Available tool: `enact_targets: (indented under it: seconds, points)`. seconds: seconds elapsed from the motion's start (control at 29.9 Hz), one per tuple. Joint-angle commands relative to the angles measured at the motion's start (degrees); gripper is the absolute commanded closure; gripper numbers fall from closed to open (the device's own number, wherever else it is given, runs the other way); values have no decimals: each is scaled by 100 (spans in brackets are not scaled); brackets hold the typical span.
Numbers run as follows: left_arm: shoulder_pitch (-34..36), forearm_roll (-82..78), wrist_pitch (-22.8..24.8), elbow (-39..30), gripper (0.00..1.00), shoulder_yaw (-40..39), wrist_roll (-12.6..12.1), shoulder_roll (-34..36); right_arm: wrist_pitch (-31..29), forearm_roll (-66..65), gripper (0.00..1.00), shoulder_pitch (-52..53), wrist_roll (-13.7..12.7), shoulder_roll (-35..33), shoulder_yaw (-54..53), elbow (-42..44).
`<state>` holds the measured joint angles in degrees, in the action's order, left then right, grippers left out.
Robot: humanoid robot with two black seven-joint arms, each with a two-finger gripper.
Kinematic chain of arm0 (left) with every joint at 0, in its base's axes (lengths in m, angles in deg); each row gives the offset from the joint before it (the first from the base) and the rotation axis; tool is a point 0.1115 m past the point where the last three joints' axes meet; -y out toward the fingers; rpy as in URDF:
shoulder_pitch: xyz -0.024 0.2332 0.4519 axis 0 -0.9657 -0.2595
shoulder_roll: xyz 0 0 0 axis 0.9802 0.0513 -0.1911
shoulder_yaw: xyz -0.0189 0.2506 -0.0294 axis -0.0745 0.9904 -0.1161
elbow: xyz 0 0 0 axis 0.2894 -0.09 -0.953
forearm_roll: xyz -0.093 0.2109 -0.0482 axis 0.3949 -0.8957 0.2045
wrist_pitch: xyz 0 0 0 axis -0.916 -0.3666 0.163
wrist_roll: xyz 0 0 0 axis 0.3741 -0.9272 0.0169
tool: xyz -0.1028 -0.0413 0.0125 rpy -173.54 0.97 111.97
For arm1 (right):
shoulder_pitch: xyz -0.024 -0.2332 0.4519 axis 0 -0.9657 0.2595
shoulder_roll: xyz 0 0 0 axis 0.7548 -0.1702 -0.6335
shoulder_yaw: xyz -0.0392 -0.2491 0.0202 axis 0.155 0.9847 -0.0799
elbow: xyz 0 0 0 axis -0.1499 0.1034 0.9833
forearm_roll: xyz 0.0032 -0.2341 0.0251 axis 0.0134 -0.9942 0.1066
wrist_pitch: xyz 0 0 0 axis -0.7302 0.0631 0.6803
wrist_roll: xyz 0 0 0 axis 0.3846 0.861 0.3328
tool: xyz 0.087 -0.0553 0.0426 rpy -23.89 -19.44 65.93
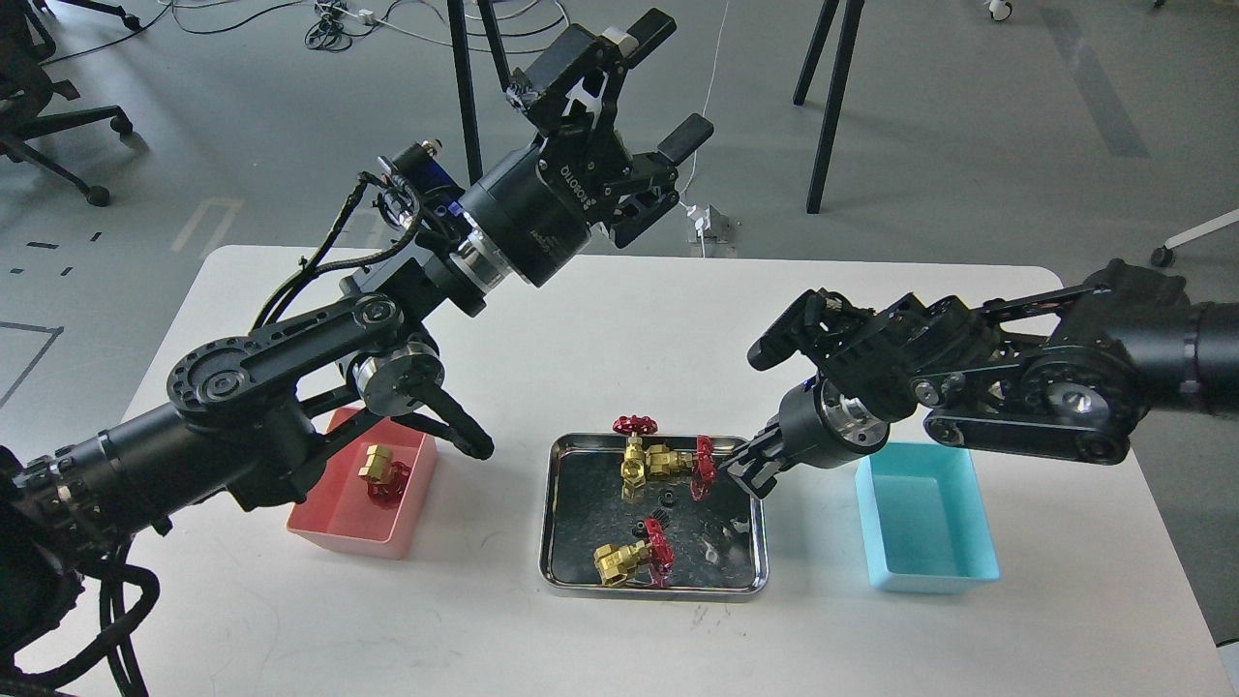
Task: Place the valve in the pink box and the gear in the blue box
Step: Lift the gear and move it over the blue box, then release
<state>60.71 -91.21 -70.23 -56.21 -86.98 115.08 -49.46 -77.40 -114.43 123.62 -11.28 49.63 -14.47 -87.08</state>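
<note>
On steel tray (557,571): three valves (639,463), gears (663,500) unclear; left fingers (647,73) open, right fingers (738,471) indistinct.

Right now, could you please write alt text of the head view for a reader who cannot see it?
A steel tray on a white table holds three valves and small gears; the right gripper reaches its right rim. One valve lies in the pink box; the blue box is empty, and the left gripper hangs open high above.
</note>
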Motion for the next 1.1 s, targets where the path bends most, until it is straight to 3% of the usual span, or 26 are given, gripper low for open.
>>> enact_targets:
  seconds: [0.0, 0.13, 0.27, 0.57, 0.7, 0.77, 0.87, 0.94, 1.07]
  points:
    - [0, 1, -9, -1, 6, 1, 0, -49, -25, 29, 94, 97, 13, -1096, -201, -409]
    - [0, 1, -18, -1, 6, 1, 0, -119, -69, 21, 94, 70, 22, -2179, -236, -831]
    - [-9, -8, -26, -1, 6, 1, 0, -207, -78, -32, 94, -9, 22, -2786, -193, -1060]
    - [-17, -8, -26, -1, 6, 10, 0, -216, -95, -226, 92, -554, -30, -2893, -166, -1034]
    - [0, 1, -35, 34, 6, 1, 0, -189, -174, -234, 87, -615, -57, -2980, -148, -1034]
    - [9, 1, -26, 113, 6, 1, 0, -216, -174, -226, 75, -624, -66, -3024, -183, -1025]
    - [9, 1, -26, 210, 6, 10, 0, -233, -131, -164, 40, -738, -83, -3060, -271, -1016]
    - [0, 1, -26, 219, 6, 10, 0, -233, -78, -147, 0, -765, -75, -3060, -324, -1008]
    - [-9, 1, -9, 228, 6, 10, 0, -198, 290, -120, 0, -765, -39, -3069, -578, -964]
